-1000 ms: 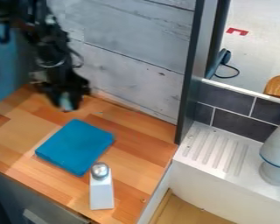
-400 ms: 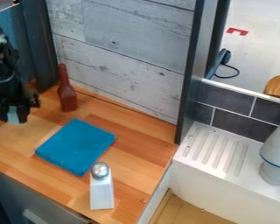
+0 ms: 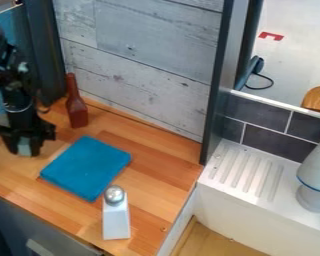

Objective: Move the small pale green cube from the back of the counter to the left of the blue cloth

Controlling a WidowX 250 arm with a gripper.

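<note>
The black gripper (image 3: pixel 25 147) hangs low over the wooden counter at the left, just left of a folded blue cloth (image 3: pixel 86 167). A small pale grey-blue patch shows at its lower end; whether that is a held thing or part of the gripper, I cannot tell. Behind the cloth, a dark red bottle (image 3: pixel 76 106) stands upright near the wall. A white shaker with a silver top (image 3: pixel 116 215) is in front of the cloth, towards the counter's front edge.
A grey plank wall (image 3: pixel 142 65) rises behind the counter (image 3: pixel 156 172). Right of a dark upright post (image 3: pixel 219 85) is a white sink with a ridged drainboard (image 3: pixel 246 172), and a grey faucet (image 3: pixel 316 172) stands at the right edge.
The arm has swung left from in front of the bottle, exposing it. Since the middle frame the gripper has come slightly right and nearer the front. Cloth, bottle and shaker have not moved.
</note>
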